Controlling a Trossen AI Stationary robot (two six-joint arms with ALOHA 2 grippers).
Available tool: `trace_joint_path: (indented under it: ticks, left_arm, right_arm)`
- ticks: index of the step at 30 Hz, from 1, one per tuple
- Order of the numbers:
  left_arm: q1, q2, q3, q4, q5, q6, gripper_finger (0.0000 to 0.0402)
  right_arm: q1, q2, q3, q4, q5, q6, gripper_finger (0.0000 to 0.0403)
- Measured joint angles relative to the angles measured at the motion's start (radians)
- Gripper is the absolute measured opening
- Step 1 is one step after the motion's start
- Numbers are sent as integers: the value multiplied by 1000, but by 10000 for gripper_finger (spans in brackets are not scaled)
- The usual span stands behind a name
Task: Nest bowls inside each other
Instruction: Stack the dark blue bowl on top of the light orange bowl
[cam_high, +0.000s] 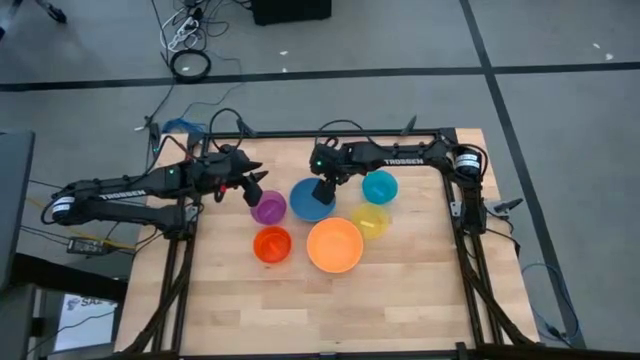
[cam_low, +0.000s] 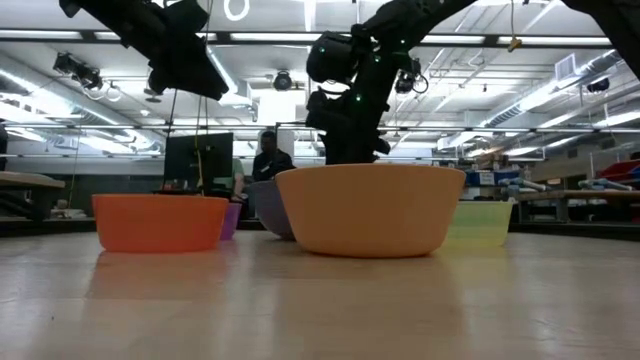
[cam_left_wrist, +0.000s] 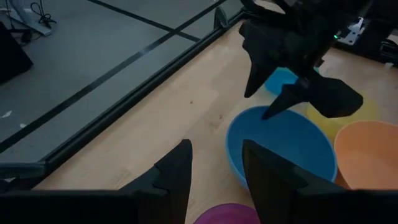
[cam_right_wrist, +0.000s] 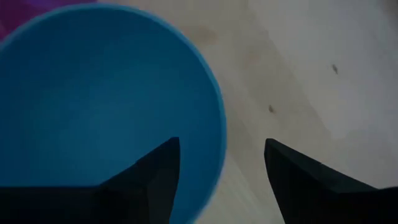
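Where legible, "TROSSEN" on both arms (cam_high: 418, 153)

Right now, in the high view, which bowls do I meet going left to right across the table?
Purple bowl and red-orange bowl sit about level at the left, then blue bowl → large orange bowl → yellow bowl and teal bowl, about level at the right.
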Motion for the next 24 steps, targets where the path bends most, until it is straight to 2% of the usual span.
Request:
trace_joint_path:
  ticks: [7,19,22,24]
  left_arm:
    - [0,0,0,0,0,-1,149]
    - [0,0,0,-1,0,-8,149]
    - [0,0,0,0,0,-8,149]
    - [0,0,0,0,0,-8,149]
  right_arm:
    - [1,0,0,21,46,35,220]
    - [2,102,-37,83,19,78,214]
    - [-2,127,-39,99,25,55,189]
    - [-15,131,-39,101,45,46,153]
